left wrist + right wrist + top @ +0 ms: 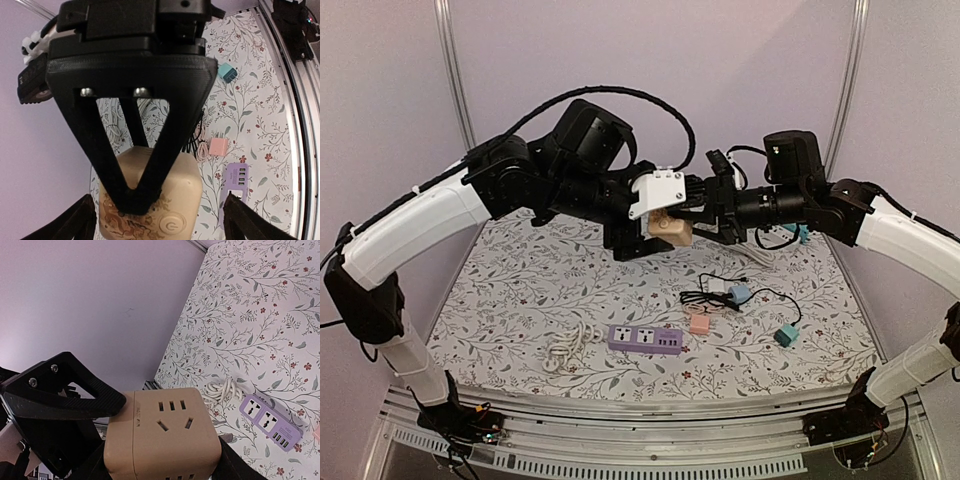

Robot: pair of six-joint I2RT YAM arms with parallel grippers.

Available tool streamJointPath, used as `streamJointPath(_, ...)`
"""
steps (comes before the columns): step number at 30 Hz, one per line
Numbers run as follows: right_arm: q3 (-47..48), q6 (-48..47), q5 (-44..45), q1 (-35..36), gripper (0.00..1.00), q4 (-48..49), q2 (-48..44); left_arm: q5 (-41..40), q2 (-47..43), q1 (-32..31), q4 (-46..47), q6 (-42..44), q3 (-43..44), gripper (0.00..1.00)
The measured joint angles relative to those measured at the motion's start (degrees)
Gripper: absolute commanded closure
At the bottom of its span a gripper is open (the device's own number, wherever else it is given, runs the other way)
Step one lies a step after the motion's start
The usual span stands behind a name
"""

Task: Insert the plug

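A beige cube socket hangs in mid-air above the back of the table, with my right gripper shut on it. In the right wrist view the cube shows a face of slots, and the right gripper clamps its two sides. My left gripper stands open around the same cube. Its fingers are wide apart, with a gap on the right side. Small plugs lie on the mat: a pink one, a teal one and a blue one with a black cable. No gripper holds any of them.
A purple power strip lies at the front middle of the floral mat, with its coiled white cable to the left. Another teal item sits behind the right arm. Metal rails run along the near edge.
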Motion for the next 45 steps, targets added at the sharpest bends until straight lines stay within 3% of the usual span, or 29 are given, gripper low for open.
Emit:
streamJointPath(3,0.0,-0.22,-0.22,0.0,1.0,-0.13,0.0,-0.59,0.46,0.11,0.09,0.85,0.02,0.41)
streamJointPath(9,0.02,-0.57,-1.14,-0.02,1.0,-0.83,0.09,-1.03,0.81,0.33,-0.11,1.75,0.35,0.6)
streamJointPath(10,0.02,-0.63,-1.14,-0.04,1.0,-0.85,0.09,-1.16,0.9,0.33,-0.11,1.73,0.42,0.67)
streamJointPath(12,0.02,-0.87,-1.11,-0.09,1.0,-0.94,0.11,-1.22,1.05,0.33,-0.15,1.73,0.48,0.98)
streamJointPath(13,0.02,-0.94,-1.11,-0.09,0.99,-0.94,0.15,-1.25,1.16,0.33,-0.33,1.73,0.61,1.0)
streamJointPath(14,0.02,-0.98,-1.11,-0.09,0.85,-0.94,0.17,-1.29,1.31,0.33,-0.57,1.73,0.87,1.0)
streamJointPath(17,0.02,-1.18,-1.09,-0.13,0.27,-1.09,0.37,-1.57,1.95,0.33,-1.6,1.66,1.75,1.0)
streamJointPath(18,0.04,-1.33,-1.05,-0.13,0.11,-1.33,0.5,-1.64,2.19,0.35,-2.12,1.6,2.03,1.0)
streamJointPath(19,0.04,-1.97,-1.03,-0.13,0.03,-1.68,0.57,-1.55,2.47,0.39,-2.62,1.36,2.32,1.0)
streamJointPath(23,0.22,-5.14,-0.83,-0.33,0.01,-3.21,0.52,-0.07,4.72,2.25,-7.48,-0.44,3.63,1.0)
streamJointPath(28,-3.34,-9.05,0.11,-3.08,0.01,-4.24,-0.33,4.39,7.13,9.05,-14.45,-3.89,3.87,1.0)
streamJointPath(39,-11.26,-17.22,7.76,-3.91,0.01,-8.46,-1.66,12.2,-0.74,11.28,-10.29,-0.39,-24.41,1.0)
streamJointPath(45,-13.53,-21.99,9.16,-4.81,0.01,-8.52,-0.9,18.12,-2.12,11.89,-5.92,3.06,-27.74,1.0)
